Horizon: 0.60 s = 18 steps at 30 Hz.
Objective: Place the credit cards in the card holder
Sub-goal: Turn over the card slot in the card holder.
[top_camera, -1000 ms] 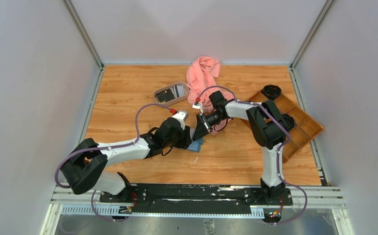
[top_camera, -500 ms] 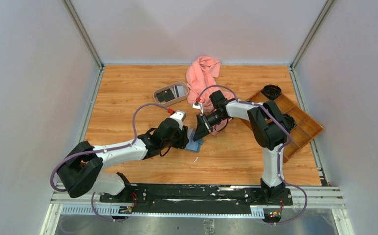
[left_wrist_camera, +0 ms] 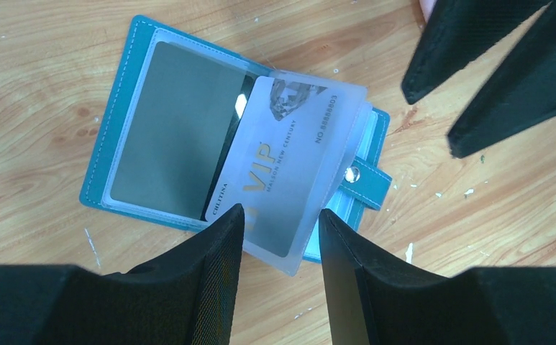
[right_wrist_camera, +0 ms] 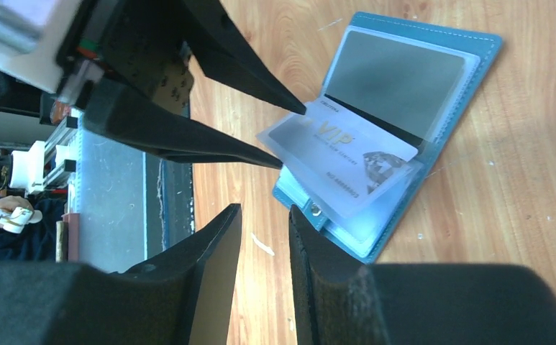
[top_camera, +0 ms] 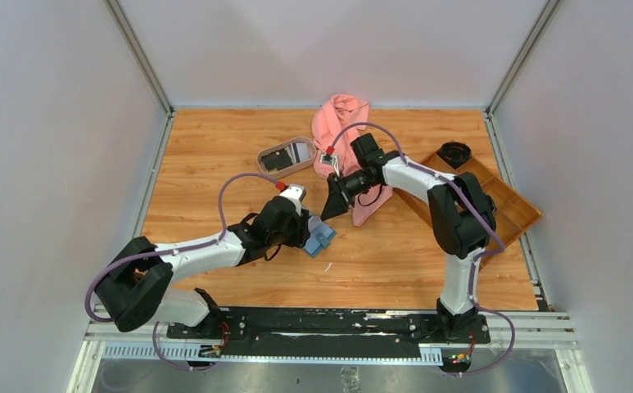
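Note:
The teal card holder (top_camera: 323,237) (left_wrist_camera: 370,184) (right_wrist_camera: 487,44) lies open on the wooden table. A dark card (left_wrist_camera: 174,136) (right_wrist_camera: 397,79) fills its left pocket. A pale grey VIP card (left_wrist_camera: 289,151) (right_wrist_camera: 347,154) sits in a clear sleeve that is fanned out over the fold. My left gripper (top_camera: 307,233) (left_wrist_camera: 280,212) (right_wrist_camera: 293,136) is open, its tips straddling the sleeve's near corner. My right gripper (top_camera: 327,209) (right_wrist_camera: 265,210) (left_wrist_camera: 431,123) hovers just beyond the holder, slightly open with nothing in it. More credit cards (top_camera: 278,160) lie in the oval beige tray (top_camera: 265,152).
A pink cloth (top_camera: 341,123) is heaped at the back, under the right forearm. A brown compartment tray (top_camera: 509,213) lies at the right edge with a black round piece (top_camera: 454,151) at its far end. White scraps dot the table near the holder.
The right gripper has drawn back from the holder towards the cloth, its jaws a little wider. The left gripper has shifted slightly left, and the holder now shows uncovered.

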Each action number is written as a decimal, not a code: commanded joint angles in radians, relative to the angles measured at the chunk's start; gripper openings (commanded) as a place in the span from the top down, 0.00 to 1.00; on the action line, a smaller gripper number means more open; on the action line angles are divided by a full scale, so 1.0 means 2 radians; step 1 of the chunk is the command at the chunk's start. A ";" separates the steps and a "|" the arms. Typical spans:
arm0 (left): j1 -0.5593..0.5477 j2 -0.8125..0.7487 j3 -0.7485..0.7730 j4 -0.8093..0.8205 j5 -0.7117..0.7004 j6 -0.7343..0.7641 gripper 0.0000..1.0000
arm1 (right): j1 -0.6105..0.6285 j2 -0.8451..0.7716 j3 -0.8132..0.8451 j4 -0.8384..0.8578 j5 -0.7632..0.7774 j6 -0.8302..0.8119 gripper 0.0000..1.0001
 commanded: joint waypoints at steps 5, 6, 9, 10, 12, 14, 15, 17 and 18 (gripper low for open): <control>0.011 -0.003 -0.004 -0.003 0.000 0.010 0.54 | 0.010 0.047 0.016 -0.014 0.039 0.002 0.65; 0.012 -0.004 -0.004 -0.003 0.000 0.010 0.54 | 0.010 0.048 0.014 -0.014 0.033 0.002 0.65; 0.015 -0.006 -0.004 -0.003 0.000 0.010 0.54 | 0.009 0.046 0.003 -0.014 0.014 -0.004 0.65; 0.016 -0.006 -0.004 -0.003 0.000 0.010 0.54 | 0.010 0.044 -0.001 -0.014 0.006 -0.007 0.65; 0.018 -0.007 -0.004 -0.003 0.002 0.011 0.54 | 0.011 0.044 -0.005 -0.011 0.004 -0.006 0.65; 0.019 -0.005 -0.003 -0.003 0.003 0.012 0.54 | 0.015 0.052 -0.002 -0.008 0.011 0.000 0.65; 0.020 -0.004 -0.003 -0.003 0.005 0.012 0.54 | 0.017 0.058 0.003 -0.007 0.014 0.004 0.65; 0.021 -0.004 -0.003 -0.003 0.007 0.011 0.54 | 0.021 0.070 0.011 -0.006 0.021 0.010 0.65; 0.021 -0.004 -0.004 -0.003 0.007 0.010 0.54 | 0.022 0.075 0.016 -0.006 0.023 0.014 0.65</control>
